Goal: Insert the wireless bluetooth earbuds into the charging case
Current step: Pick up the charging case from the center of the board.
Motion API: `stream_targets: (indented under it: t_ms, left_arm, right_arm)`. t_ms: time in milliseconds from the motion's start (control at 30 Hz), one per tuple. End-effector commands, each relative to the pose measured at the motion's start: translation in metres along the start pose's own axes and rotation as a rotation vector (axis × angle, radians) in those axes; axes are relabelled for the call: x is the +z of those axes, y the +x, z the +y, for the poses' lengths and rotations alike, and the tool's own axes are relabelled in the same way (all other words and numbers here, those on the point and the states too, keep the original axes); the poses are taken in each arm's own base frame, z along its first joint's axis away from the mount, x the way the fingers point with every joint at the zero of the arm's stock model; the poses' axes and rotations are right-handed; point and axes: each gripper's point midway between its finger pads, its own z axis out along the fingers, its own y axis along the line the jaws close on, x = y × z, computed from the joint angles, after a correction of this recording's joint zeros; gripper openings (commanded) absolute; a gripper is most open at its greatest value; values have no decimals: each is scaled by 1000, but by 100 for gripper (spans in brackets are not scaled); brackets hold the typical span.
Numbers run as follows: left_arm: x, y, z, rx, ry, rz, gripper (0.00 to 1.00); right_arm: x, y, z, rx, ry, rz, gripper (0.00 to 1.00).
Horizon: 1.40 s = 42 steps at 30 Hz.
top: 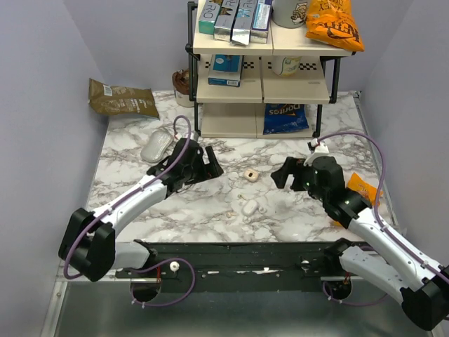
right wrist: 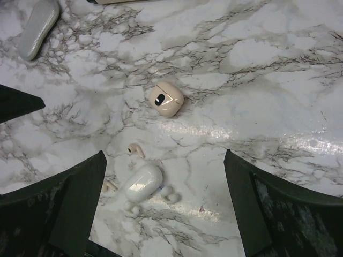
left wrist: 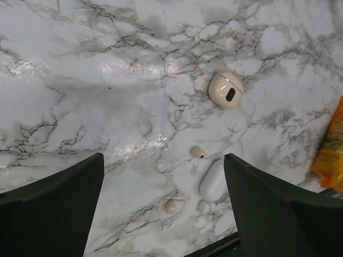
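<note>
Fingers of the left gripper (left wrist: 163, 160) stood wide apart and empty above the bench (left wrist: 80, 80). Those of the right gripper (right wrist: 163, 155) were likewise apart, holding nothing. I found the charging case (right wrist: 142, 183) lying on its side between the two arms, untouched. A second charging case (right wrist: 166, 99), a rounded beige one with a dark centre, lay beyond the first on its shelf side, near it but clear of it. The wireless bluetooth earbuds, two smaller beige pieces (right wrist: 135, 150), sat just beside the first charging case. I could not confirm whether the lid was open.

I judged the step in hand to be the approach for the first pick. Recommendations:
- Bring one arm down squarely over one beige earbud and close across its widest part, low to the bench, since the smooth round shell will likely squirt out of a high or skewed pinch.
- Use the other arm to steady the charging case.
- Avoid sweeping the loose bits beside it.
</note>
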Motion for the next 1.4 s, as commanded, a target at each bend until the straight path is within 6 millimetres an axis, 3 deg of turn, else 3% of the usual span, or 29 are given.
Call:
stream_targets:
  t_ms: [0,33,67,100,167,200,367,467,567,600,867,1000,1367]
  left_arm:
    - [14,10,-19,320,-106,78,99]
    - [17,14,-22,378,-133,99,99]
    - [19,7,-43,469,-136,75,99]
    - [33,22,-31,524,-198,155,99]
    - [43,23,-43,598,-191,180,99]
    - [53,34,-41,622,-200,227,99]
    - [70,50,-49,720,-130,278,98]
    - [73,55,-63,778,-27,240,99]
    - [79,43,-79,807,-11,201,99]
    - [83,48,-73,824,-30,236,99]
    - [104,49,-87,824,10,227,99]
    - [121,56,-82,807,-17,248,98]
    - [145,62,-89,795,-7,278,91]
  right_arm:
    - [-10,-9,11,-44,-37,11,100]
    - [-11,-10,12,-42,-42,9,100]
    - [-12,-10,15,-44,-59,13,100]
    - [-13,-10,16,-45,-66,12,100]
    - [-15,-12,17,-42,-70,4,100]
    - [-17,-12,17,-36,-71,3,100]
    - [-23,-7,10,-18,-57,-16,100]
    - [-26,-9,15,-19,-92,-38,100]
    - [-30,-7,25,-40,-147,-12,100]
    - [-31,-8,27,-41,-151,-9,100]
    - [-37,-10,35,-47,-194,-3,100]
    - [-41,-11,35,-46,-195,-13,100]
    - [-45,-14,36,-37,-198,-17,100]
